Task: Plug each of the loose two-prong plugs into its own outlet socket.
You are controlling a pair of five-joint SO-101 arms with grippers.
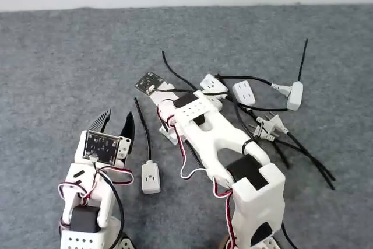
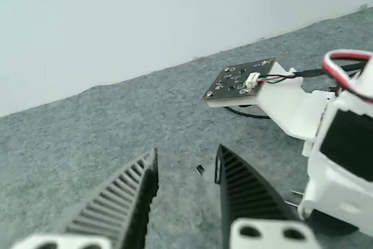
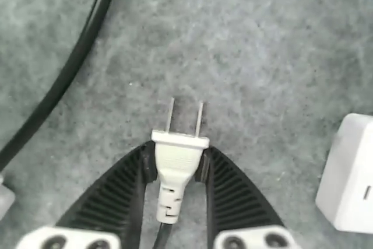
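- I see the right gripper (image 3: 176,154) clamped on a white two-prong plug (image 3: 178,144), with the prongs sticking out past the fingertips.
- White block (image 3: 348,173) near the plug is probably an outlet socket; I can't see any slots.
- Left gripper (image 1: 116,122) is at lower left in the high view, jaws part open, holding nothing.
- Corded socket (image 1: 150,177) lies at lower centre.
- Loose plug (image 1: 269,126) lies right of centre among black cables (image 1: 303,150).

On grey felt desk (image 1: 52,68): white corded outlet socket (image 1: 150,178) between left arm (image 1: 93,199) and right arm (image 1: 217,137); white square outlet block (image 1: 243,93) beyond.
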